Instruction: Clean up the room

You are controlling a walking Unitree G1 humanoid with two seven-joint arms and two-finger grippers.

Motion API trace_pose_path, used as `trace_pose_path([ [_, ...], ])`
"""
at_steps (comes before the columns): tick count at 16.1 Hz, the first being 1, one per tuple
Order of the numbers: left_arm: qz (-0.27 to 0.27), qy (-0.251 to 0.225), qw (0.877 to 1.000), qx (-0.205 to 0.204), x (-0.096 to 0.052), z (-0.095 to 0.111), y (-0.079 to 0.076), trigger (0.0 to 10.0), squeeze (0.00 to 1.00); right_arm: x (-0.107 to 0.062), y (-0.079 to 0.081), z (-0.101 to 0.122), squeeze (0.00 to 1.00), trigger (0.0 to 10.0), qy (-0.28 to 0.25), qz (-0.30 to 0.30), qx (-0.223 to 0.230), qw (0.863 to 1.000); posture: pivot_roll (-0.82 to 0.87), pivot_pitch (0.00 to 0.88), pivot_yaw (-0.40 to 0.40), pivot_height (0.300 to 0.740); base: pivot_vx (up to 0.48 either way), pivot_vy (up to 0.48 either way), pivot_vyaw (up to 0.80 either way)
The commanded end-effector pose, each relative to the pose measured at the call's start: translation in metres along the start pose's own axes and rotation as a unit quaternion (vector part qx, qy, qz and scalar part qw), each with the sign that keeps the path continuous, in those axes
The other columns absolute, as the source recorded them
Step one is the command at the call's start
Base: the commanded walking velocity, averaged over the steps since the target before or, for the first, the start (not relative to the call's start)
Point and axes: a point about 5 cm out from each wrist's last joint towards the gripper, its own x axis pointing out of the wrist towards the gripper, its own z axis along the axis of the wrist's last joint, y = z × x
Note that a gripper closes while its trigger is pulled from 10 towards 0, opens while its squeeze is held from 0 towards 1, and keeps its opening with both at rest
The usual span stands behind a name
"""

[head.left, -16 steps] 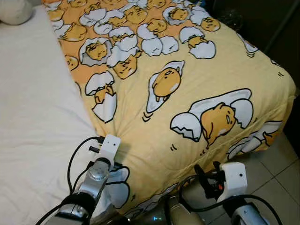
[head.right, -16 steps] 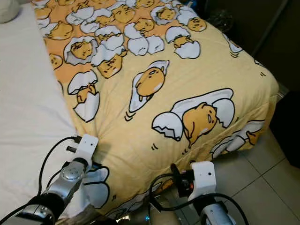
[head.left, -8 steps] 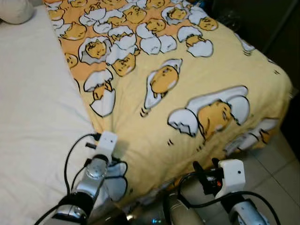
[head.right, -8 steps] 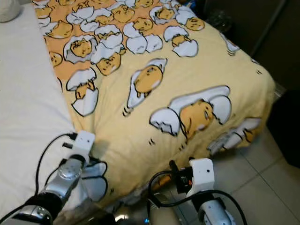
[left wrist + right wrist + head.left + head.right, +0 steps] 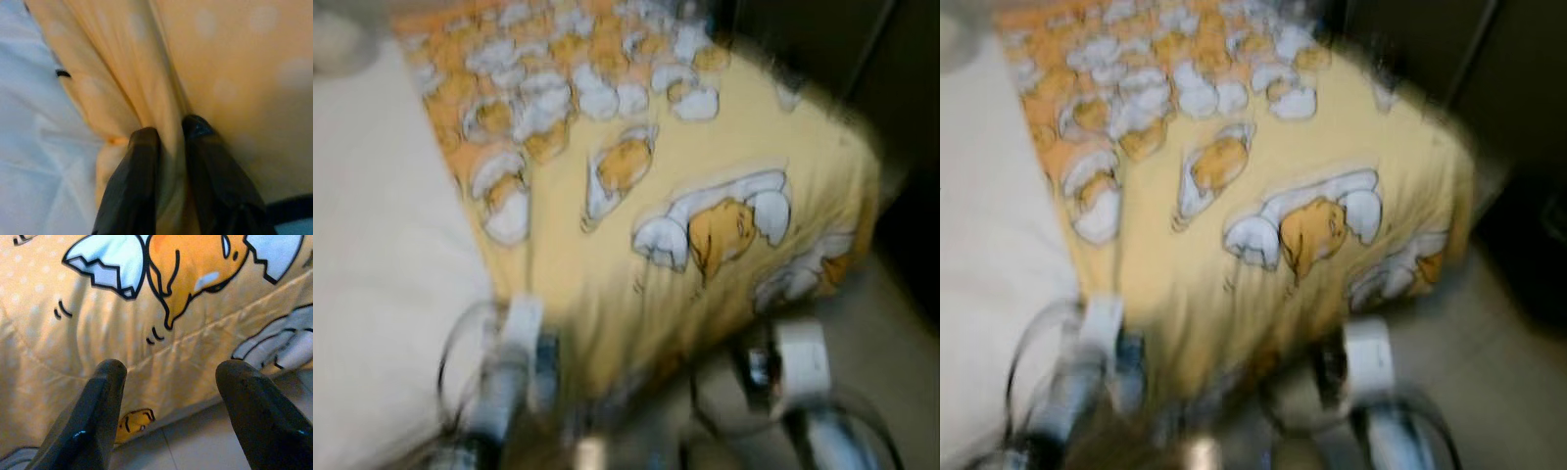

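A yellow blanket (image 5: 705,147) printed with egg characters covers the right part of the bed, and its edge hangs over the bed's corner. In the left wrist view my left gripper (image 5: 168,129) is shut on a fold of the blanket (image 5: 230,58) near its edge, beside the white sheet. My left arm (image 5: 514,362) is low at the blanket's left border. My right gripper (image 5: 168,369) is open, a little off the hanging blanket (image 5: 98,323) with nothing between its fingers. My right arm (image 5: 798,367) is over the floor by the bed's corner.
A white sheet (image 5: 382,294) covers the bed's left side, with a pale pillow (image 5: 342,39) at the far corner. Tiled floor (image 5: 195,445) runs along the foot of the bed. Dark furniture (image 5: 862,59) stands to the right.
The head views have become blurred and the whole scene has shifted, so the camera is moving. Both arms keep about the same places low in the picture.
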Motion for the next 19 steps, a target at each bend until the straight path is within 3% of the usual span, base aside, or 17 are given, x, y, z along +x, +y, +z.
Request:
trace_pose_path([
  [1, -0.005, 0.034, 0.999, -0.001, -0.002, -0.012, 0.002, 10.0, 1.0, -0.001, 0.003, -0.003, 0.0, 10.0, 0.005, 0.004, 0.004, 1.0, -0.29, 0.143, 0.097, 0.74, 0.0, 0.0, 0.0],
  [2, -0.009, 0.032, 0.999, -0.003, -0.001, -0.011, 0.001, 10.0, 1.0, 0.0, 0.003, -0.003, 0.0, 10.0, 0.004, 0.004, 0.002, 1.0, -0.29, 0.142, 0.097, 0.74, 0.0, 0.0, 0.0],
  [3, -0.012, 0.024, 1.0, -0.008, -0.001, -0.008, 0.001, 10.0, 0.0, 0.0, 0.002, -0.003, 0.0, 10.0, 0.004, 0.003, 0.0, 1.0, -0.29, 0.141, 0.097, 0.74, 0.0, 0.0, 0.0],
  [6, 0.014, -0.013, 0.999, -0.032, 0.002, 0.007, 0.008, 10.0, 0.0, 0.002, 0.002, 0.002, 0.0, 10.0, -0.013, -0.006, -0.003, 1.0, -0.28, 0.133, 0.1, 0.74, 0.0, 0.0, 0.0],
  [7, 0.045, -0.064, 0.995, -0.057, 0.002, 0.023, 0.018, 10.0, 0.0, 0.006, 0.0, 0.013, 0.0, 10.0, -0.04, -0.018, -0.01, 0.999, -0.28, 0.124, 0.104, 0.74, 0.0, 0.0, 0.0],
  [9, 0.08, -0.113, 0.987, -0.076, -0.002, 0.042, 0.031, 10.0, 0.0, 0.012, -0.002, 0.016, 0.0, 10.0, -0.049, -0.021, -0.012, 0.999, -0.26, 0.111, 0.107, 0.74, 0.0, 0.0, 0.0],
  [12, 0.1, -0.227, 0.966, -0.071, -0.028, 0.084, 0.052, 10.0, 0.0, 0.027, -0.002, 0.029, 0.0, 10.0, -0.078, -0.025, -0.009, 0.997, -0.22, 0.062, 0.113, 0.74, 0.0, 0.0, 0.0],
  [15, 0.109, -0.253, 0.958, -0.076, -0.04, 0.097, 0.06, 10.0, 0.0, 0.043, -0.002, 0.038, 0.0, 10.0, -0.099, -0.031, -0.001, 0.995, -0.17, 0.017, 0.114, 0.74, 0.0, 0.0, 0.0],
  [19, 0.108, -0.258, 0.954, -0.112, -0.052, 0.108, 0.049, 10.0, 0.0, 0.064, -0.005, 0.064, 0.0, 10.0, -0.156, -0.053, 0.015, 0.986, -0.15, 0.0, 0.114, 0.74, 0.0, 0.0, 0.0],
])
